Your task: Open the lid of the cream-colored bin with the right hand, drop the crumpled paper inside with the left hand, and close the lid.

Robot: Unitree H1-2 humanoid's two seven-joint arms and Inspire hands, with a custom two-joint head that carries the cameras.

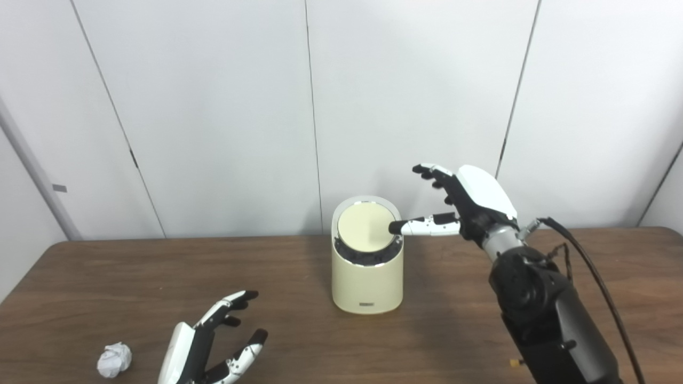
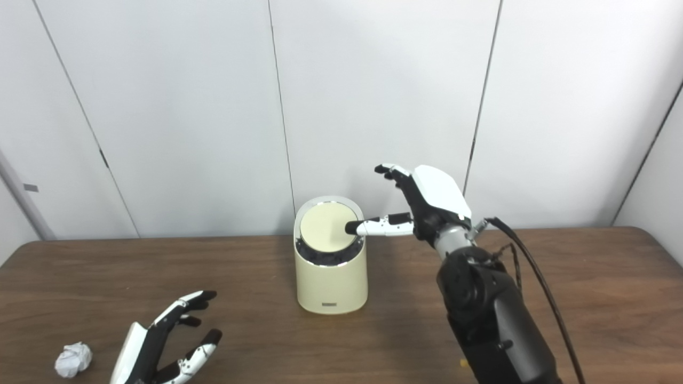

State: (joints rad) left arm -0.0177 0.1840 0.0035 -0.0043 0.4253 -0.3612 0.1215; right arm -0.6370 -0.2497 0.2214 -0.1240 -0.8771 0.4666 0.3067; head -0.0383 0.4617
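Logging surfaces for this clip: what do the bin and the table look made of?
Bin: likely matte cream plastic, smooth and seamless, with a shiny, possibly metal ring around the lid. Table: dark brown wood or wood-look laminate, grain streaks visible, slight sheen.

Right hand (image 2: 421, 205) at the cream-colored bin (image 2: 331, 277)
Its thumb tip hovers above the tilted lid (image 2: 324, 228). The left hand (image 2: 160, 341) is held open above the tabletop (image 2: 587, 298), crumpled paper (image 2: 73, 359) just beside it.
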